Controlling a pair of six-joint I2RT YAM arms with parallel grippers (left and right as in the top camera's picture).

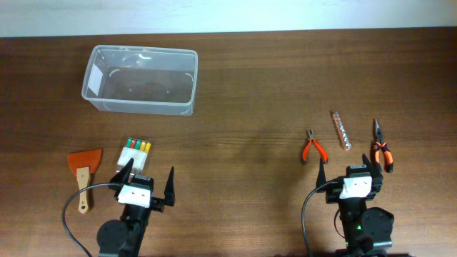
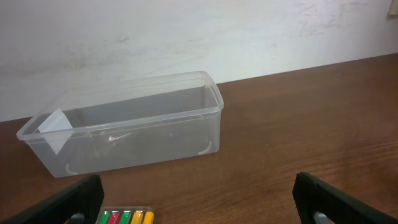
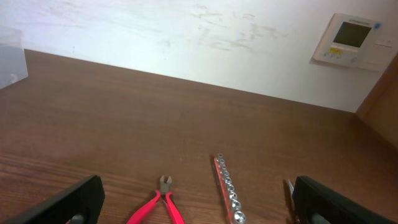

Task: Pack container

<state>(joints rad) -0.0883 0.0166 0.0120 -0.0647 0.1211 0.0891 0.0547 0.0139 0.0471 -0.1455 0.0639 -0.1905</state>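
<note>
The clear plastic container [image 1: 141, 80] stands empty at the far left of the table; it also shows in the left wrist view [image 2: 127, 130]. My left gripper [image 1: 146, 183] is open and empty near the front edge, well short of the container. A small case of coloured bits [image 1: 135, 148] lies just ahead of it [image 2: 126, 217]. My right gripper [image 1: 353, 171] is open and empty at the front right. Ahead of it lie red-handled cutters [image 1: 313, 148] [image 3: 160, 204], a socket rail [image 1: 341, 130] [image 3: 227, 190] and orange-handled pliers [image 1: 380, 146].
An orange scraper with a wooden handle [image 1: 84, 171] lies left of the left gripper. A white wall runs behind the table's far edge. A wall thermostat [image 3: 351, 38] shows in the right wrist view.
</note>
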